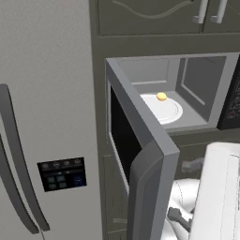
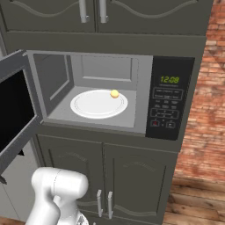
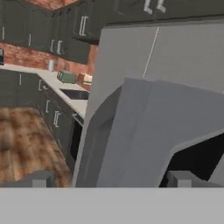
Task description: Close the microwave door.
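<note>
Fridge stands left of the gripper, beyond the open microwave door. The door swings out wide; its thick grey edge sits close ahead of the gripper in the hand view, between the two finger tips. Contact cannot be told. The jaws stand apart, holding nothing. Right of the gripper, the microwave cavity shows a turntable plate bearing a small yellow item.

Risk: a push at the edge could slip off the corner, or drive the door toward the fridge.

Visible: wrist and a finger show right of the door edge in the left base view.
</note>
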### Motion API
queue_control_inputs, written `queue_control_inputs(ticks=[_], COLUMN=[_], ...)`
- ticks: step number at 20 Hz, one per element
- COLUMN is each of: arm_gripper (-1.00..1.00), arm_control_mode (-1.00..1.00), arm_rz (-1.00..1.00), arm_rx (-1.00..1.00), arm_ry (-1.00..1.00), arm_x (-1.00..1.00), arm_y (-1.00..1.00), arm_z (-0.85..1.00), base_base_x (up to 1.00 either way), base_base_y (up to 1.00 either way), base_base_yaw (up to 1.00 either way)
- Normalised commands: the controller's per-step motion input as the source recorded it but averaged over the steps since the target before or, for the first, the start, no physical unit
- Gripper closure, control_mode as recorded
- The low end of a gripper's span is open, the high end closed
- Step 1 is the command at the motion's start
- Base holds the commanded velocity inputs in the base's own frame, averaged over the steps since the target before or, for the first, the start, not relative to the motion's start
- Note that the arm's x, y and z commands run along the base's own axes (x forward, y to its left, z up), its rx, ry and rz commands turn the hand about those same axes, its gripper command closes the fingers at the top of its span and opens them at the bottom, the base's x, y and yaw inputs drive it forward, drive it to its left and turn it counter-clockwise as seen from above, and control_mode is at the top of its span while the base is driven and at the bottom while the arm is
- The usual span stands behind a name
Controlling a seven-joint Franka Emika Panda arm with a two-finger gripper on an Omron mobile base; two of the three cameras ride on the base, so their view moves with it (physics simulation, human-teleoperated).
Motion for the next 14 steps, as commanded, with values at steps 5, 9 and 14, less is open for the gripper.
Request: queue_control_inputs(ticks=[5, 9, 14], arm_gripper=[-1.0, -1.0, -1.0], arm_control_mode=[-1.0, -1.0, -1.0], arm_rz=[-0.25, -0.29, -0.41], arm_rx=[-0.01, -0.02, -0.02], arm_ry=[-0.15, -0.09, -0.03], arm_x=[-0.14, -0.07, 0.03], arm_y=[0.26, 0.37, 0.33], arm_z=[-0.18, -0.1, -0.18], base_base_x=[0.0, 0.0, 0.0], base_base_y=[0.0, 0.0, 0.0], base_base_yaw=[0.0, 0.0, 0.0])
